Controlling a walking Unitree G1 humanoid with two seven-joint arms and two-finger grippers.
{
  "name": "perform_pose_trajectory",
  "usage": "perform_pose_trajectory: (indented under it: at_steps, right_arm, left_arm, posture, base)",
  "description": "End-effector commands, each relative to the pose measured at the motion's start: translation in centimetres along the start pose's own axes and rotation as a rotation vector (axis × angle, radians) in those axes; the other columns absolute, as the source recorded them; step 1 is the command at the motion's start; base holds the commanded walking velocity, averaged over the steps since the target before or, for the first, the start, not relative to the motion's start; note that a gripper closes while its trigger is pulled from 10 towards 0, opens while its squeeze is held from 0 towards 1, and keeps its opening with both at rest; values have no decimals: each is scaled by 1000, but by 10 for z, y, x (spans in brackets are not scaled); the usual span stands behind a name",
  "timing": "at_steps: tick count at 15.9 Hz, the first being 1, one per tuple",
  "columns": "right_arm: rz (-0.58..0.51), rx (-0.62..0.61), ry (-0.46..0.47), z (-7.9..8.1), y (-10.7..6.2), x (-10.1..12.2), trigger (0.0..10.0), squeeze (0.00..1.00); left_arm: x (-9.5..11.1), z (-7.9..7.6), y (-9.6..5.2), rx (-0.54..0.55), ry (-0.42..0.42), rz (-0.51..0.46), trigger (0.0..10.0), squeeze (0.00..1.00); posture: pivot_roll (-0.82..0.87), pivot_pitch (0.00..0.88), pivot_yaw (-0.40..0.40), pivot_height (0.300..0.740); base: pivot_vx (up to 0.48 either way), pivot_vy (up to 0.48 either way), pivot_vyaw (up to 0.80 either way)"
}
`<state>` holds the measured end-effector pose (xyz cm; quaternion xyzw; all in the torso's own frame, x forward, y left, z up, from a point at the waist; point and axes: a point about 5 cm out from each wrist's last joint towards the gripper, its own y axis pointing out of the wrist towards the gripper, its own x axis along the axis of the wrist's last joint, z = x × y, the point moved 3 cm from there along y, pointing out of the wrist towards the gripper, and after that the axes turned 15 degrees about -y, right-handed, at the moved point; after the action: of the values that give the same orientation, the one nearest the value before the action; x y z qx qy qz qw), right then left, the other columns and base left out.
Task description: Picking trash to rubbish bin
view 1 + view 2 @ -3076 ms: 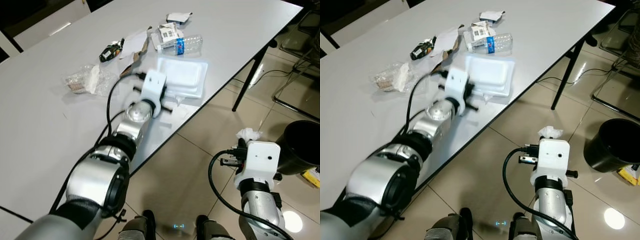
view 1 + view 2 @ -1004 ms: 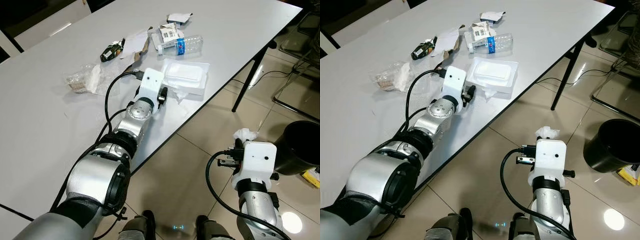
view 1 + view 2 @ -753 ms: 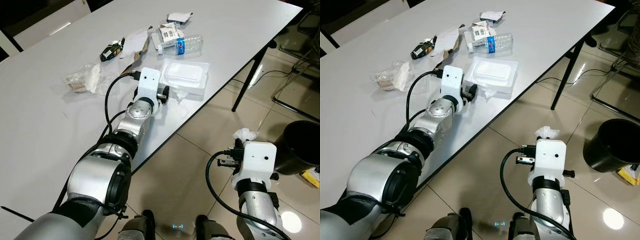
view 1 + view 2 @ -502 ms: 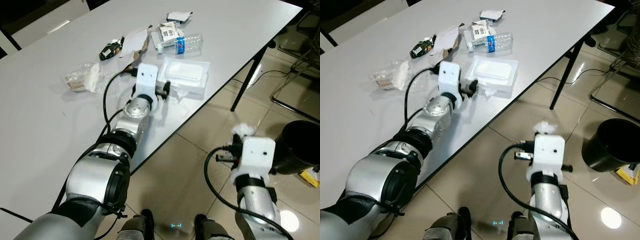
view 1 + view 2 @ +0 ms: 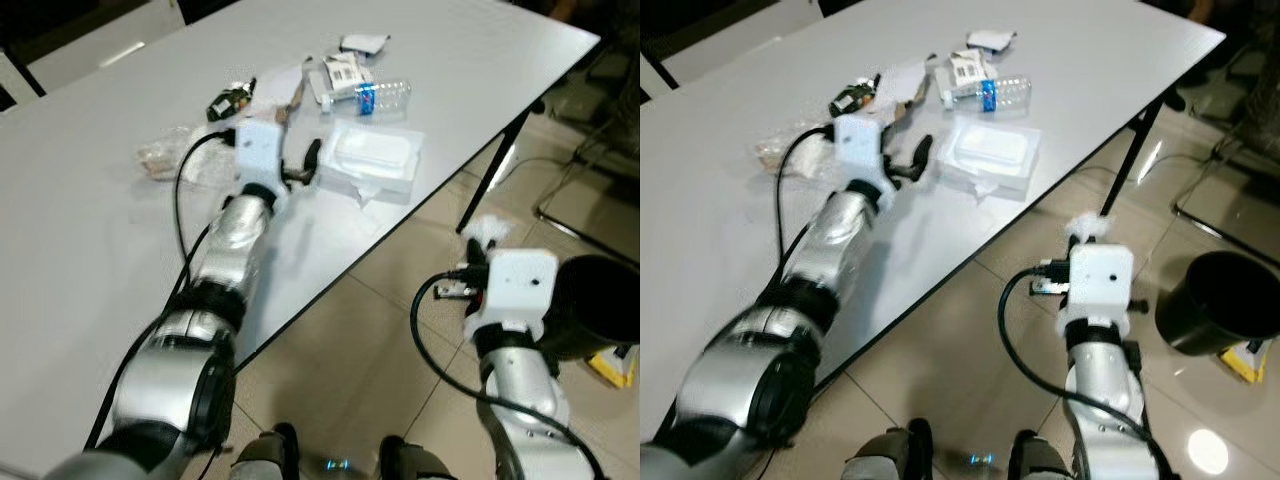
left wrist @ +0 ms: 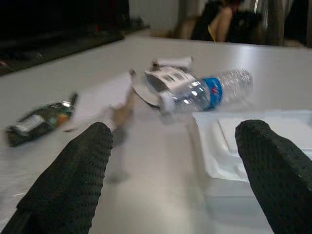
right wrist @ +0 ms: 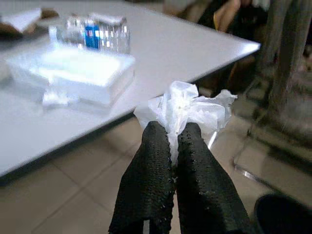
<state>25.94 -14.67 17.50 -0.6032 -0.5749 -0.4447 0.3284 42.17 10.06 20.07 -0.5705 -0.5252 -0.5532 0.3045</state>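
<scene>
Right gripper [image 7: 169,141] pinches crumpled tissue [image 7: 187,107]: light, soft, holds anywhere. Left gripper [image 6: 180,161] wide open, empty, near stiff, fragile foam clamshell [image 5: 372,160]; grab rim.

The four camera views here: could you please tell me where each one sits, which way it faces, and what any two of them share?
Left eye view: on the head, looking down at the white table; both silver arms show.
Right eye view: the same scene; black bin on the floor.
Left wrist view: looks between the open left gripper at the water bottle and foam tray.
Right wrist view: along the right gripper, shut on crumpled tissue.
Both wrist views share bottle and tray.
</scene>
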Motion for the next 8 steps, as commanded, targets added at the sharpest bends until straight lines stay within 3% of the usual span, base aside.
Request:
perform_pose_trajectory:
  at_steps: [1, 2, 3, 4, 8]
  right_arm:
    - [-29, 0, -1, -1, 1, 4, 10000, 0]
    - [-41, -6, -5, -3, 2, 5, 10000, 0]
    - [-75, -29, -25, -9, 3, 10, 10000, 0]
    - [-101, -52, -43, -14, 4, 15, 10000, 0]
    - [-179, -134, -138, -29, 4, 31, 10000, 0]
  left_arm:
    - [2, -3, -6, -43, 12, -28, 10000, 1000]
    - [1, -5, -10, -59, 22, -34, 10000, 1000]
    - [-5, -15, -24, -130, 30, -28, 10000, 208]
    - [-7, -21, -31, -168, 13, -21, 10000, 0]
    - [5, -41, -32, -228, -15, -60, 10000, 0]
  posture:
    - [60, 149, 45, 740]
    - [62, 143, 40, 740]
    - [63, 134, 30, 740]
    - [63, 128, 24, 740]
    - [56, 115, 16, 740]
  base:
    - [0, 0, 0]
    - [0, 0, 0]
    - [0, 0, 0]
    - [0, 0, 0]
    - [0, 0, 0]
